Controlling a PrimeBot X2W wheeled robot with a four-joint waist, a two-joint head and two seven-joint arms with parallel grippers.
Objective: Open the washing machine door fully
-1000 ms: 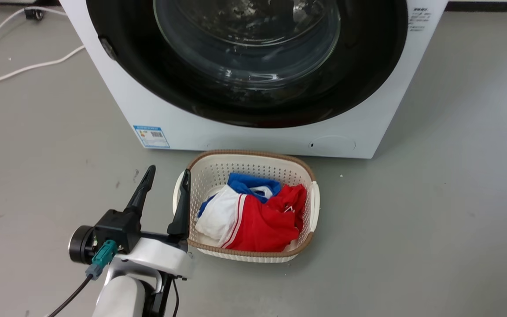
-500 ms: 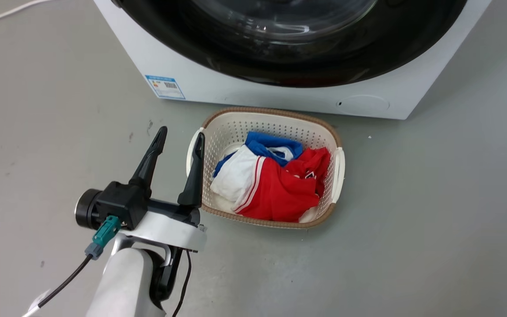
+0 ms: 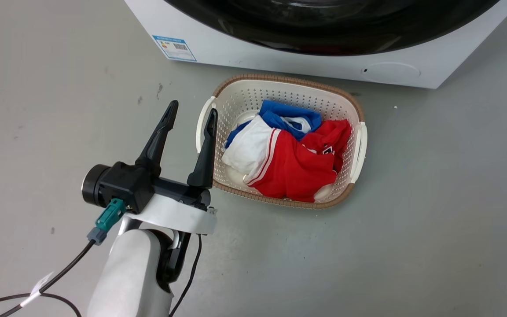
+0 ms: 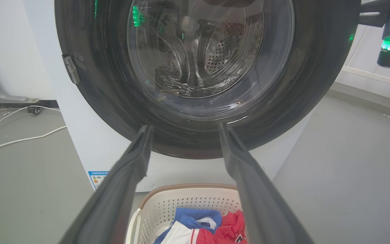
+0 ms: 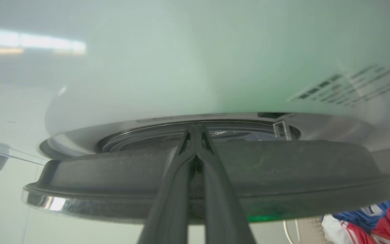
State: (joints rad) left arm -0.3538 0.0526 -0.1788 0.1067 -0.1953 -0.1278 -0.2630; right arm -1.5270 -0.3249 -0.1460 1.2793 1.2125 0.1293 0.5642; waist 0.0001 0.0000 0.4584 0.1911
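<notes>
The washing machine (image 3: 280, 61) is a white box at the top of the head view. Its glossy black round washing machine door (image 3: 324, 31) shows its lower rim there. The left wrist view faces the door (image 4: 317, 84) and its clear glass window. My left gripper (image 3: 193, 108) hangs open and empty above the floor, beside the basket's left handle and well short of the door (image 4: 185, 126). In the right wrist view my right gripper (image 5: 195, 127) is shut, its fingers lying across the door's rim (image 5: 283, 162). The tips reach into the gap between the door and the white front (image 5: 181, 67).
A cream laundry basket (image 3: 288, 80) with red, white and blue clothes (image 3: 293, 163) sits on the grey floor right before the machine. A blue sticker (image 3: 174, 47) and a round filter cap (image 3: 390, 71) mark the machine's base. White cables (image 4: 22, 139) lie on the floor to its left.
The whole head view has shifted, so the machine and basket sit higher and further right: the camera moved. My left gripper stays open beside the basket.
</notes>
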